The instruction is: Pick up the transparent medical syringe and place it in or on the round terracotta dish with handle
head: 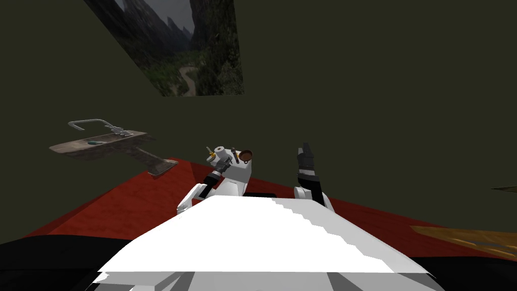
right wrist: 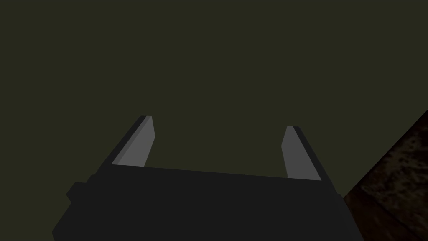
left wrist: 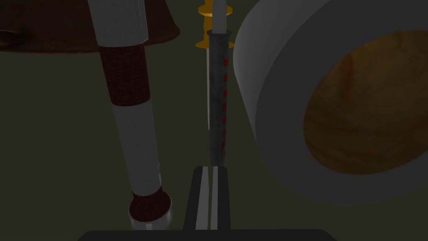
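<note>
The syringe (left wrist: 217, 104) is a dark barrel with red marks and a dark grey flange at its far end. It runs straight out from my left gripper (left wrist: 207, 175), whose fingers are shut on its near tip. A brown round dish (left wrist: 62, 29) lies beyond it to one side. In the head view the left gripper (head: 218, 160) is over a white pedestal (head: 237, 174), with the syringe (head: 209, 151) slanting up from it and the dish (head: 246, 155) just to the right. My right gripper (head: 304, 150) is raised to the right, its fingers open (right wrist: 219, 146) and nothing between them.
A grey tube with brown bands (left wrist: 129, 113) and a white roll with a wooden core (left wrist: 334, 104) flank the syringe closely. A wall sink with a tap (head: 98, 141) stands at the left over the red floor (head: 126, 207). A wooden edge (head: 469, 237) lies at the right.
</note>
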`<state>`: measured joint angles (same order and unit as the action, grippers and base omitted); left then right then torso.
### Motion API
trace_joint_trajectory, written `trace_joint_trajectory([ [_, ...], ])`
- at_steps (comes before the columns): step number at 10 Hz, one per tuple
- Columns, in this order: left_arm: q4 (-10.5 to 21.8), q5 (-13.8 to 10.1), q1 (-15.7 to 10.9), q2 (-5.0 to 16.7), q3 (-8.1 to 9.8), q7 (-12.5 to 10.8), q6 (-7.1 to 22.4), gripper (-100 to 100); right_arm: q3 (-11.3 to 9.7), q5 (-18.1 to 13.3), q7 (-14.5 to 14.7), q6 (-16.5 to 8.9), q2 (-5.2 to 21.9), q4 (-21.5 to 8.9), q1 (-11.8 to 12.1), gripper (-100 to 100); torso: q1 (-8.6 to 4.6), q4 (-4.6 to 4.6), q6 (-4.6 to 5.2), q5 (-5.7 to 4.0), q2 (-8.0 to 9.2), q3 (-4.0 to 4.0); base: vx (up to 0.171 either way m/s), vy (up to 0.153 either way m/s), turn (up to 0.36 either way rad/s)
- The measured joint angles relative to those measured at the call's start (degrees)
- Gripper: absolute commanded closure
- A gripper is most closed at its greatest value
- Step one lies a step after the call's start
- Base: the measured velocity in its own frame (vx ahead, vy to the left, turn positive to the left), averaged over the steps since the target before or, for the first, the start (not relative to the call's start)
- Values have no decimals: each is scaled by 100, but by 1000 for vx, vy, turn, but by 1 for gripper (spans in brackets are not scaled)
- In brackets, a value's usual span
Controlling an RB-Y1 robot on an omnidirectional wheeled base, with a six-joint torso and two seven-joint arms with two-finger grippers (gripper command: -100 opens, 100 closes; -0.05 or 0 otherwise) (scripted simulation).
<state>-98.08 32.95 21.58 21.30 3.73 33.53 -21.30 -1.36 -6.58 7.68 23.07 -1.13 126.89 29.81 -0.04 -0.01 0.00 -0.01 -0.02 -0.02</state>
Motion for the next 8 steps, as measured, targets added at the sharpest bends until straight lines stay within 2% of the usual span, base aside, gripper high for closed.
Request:
trace_joint_trajectory([
  [8,-355,-215,73,623,-70,-711,803,-100,0,0,0,0,0,0,0,0,-2,0,-1,0,-1,-1,2,-15,-47],
])
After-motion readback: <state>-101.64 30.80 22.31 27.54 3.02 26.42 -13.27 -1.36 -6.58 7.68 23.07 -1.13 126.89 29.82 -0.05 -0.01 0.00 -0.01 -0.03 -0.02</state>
